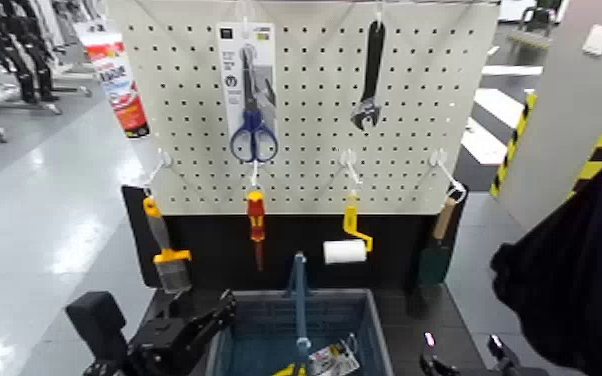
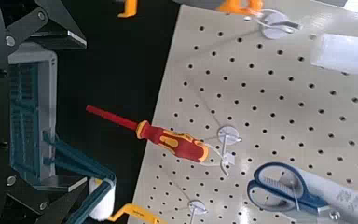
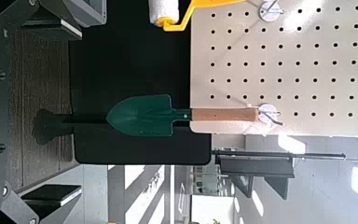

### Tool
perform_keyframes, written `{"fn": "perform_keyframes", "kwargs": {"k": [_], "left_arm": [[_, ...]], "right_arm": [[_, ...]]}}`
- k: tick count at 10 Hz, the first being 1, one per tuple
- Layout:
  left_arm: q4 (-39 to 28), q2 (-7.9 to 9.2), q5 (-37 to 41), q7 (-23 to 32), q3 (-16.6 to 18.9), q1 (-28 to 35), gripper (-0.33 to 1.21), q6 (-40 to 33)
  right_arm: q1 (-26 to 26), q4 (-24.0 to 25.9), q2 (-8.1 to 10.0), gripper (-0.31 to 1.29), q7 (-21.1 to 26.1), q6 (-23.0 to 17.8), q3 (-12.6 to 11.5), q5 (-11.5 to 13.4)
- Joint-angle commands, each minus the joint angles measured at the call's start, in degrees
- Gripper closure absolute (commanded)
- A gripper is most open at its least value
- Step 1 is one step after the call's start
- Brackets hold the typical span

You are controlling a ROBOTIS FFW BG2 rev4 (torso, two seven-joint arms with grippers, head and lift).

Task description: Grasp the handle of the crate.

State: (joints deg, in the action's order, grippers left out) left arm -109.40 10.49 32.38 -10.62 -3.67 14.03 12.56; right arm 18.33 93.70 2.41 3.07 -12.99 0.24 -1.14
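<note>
The blue-grey slatted crate (image 1: 340,296) stands at the bottom middle of the head view, below the pegboard. Its thin handle (image 1: 299,295) stands upright over the crate's middle. My left gripper (image 1: 205,325) is open and empty, just left of the crate's rim and apart from the handle. In the left wrist view the crate (image 2: 23,103) lies between the spread jaws, with the handle (image 2: 75,161) to one side. My right gripper (image 1: 460,355) is open and empty at the bottom right, right of the crate. In the right wrist view its spread fingers (image 3: 19,11) show at the left edge.
A white pegboard (image 1: 305,170) holds a tube (image 1: 117,80), scissors (image 1: 253,135), a wrench (image 1: 368,100), a brush (image 1: 165,255), a red-and-yellow screwdriver (image 1: 256,220), a yellow paint roller (image 1: 350,245) and a trowel (image 1: 435,250). A packet (image 1: 330,358) lies in the crate. A dark shape (image 1: 575,270) stands at right.
</note>
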Motion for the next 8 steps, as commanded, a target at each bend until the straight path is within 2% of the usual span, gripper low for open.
{"fn": "perform_keyframes", "kwargs": {"k": [1,3,5,8], "left_arm": [[-0.5,0.23,11.2,-0.6,1.7,-2.2,0.26,9.7],[-0.2,1.02,17.6,-1.9,2.5,-4.9,0.26,17.4],[0.3,1.64,21.3,-1.9,2.5,-6.8,0.26,21.7],[7.8,3.4,34.9,-4.3,0.2,-12.1,0.26,27.3]], "right_arm": [[0.0,0.2,0.14,0.14,0.0,0.2,0.0,0.0],[0.0,0.1,0.05,0.14,0.0,0.2,0.1,0.0],[0.0,0.0,-0.04,0.14,0.0,0.1,0.0,0.0],[0.0,-0.5,-0.04,0.14,0.1,-0.8,0.1,-0.4]]}}
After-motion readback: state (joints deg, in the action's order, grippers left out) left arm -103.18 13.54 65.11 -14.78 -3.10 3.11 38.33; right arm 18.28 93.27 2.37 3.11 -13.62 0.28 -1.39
